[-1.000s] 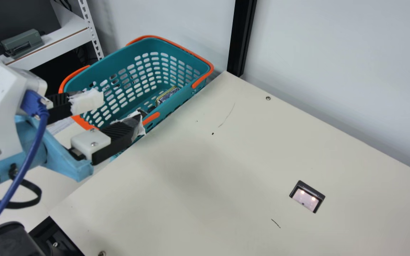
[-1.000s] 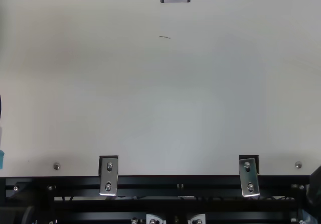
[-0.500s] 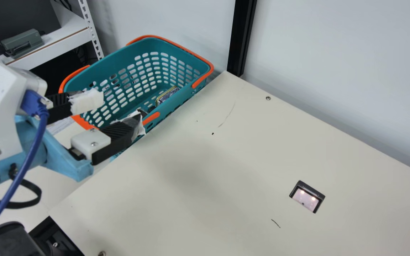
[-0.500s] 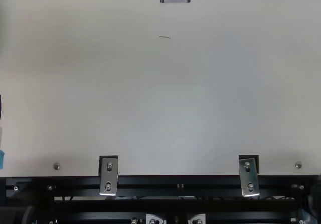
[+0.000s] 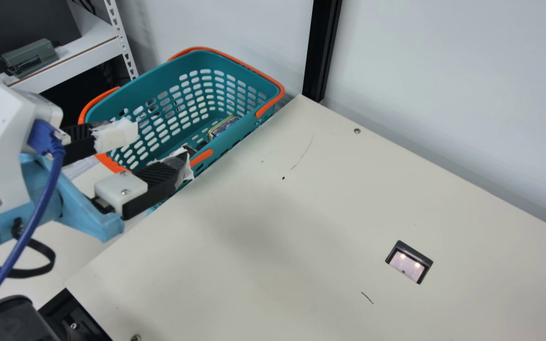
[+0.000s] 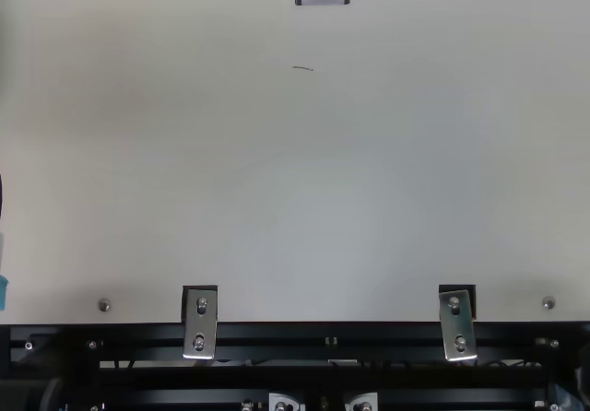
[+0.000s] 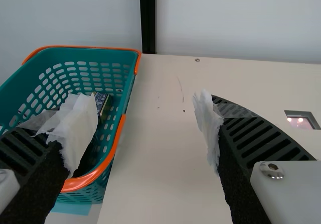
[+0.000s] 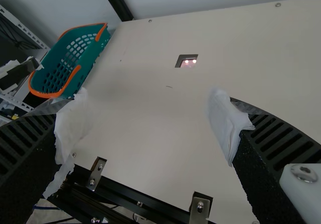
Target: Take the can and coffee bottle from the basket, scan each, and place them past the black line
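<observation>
By the cream table (image 5: pixel 292 237), the left claw (image 5: pixel 161 150) has stayed put.

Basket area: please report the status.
Left gripper open, empty, near basket. Right gripper open, empty, over table. Can inside basket; near wall partly hides it.

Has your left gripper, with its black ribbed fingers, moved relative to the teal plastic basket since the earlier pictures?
No, in the main view my left gripper sits in the same place against the teal plastic basket as before.
</observation>
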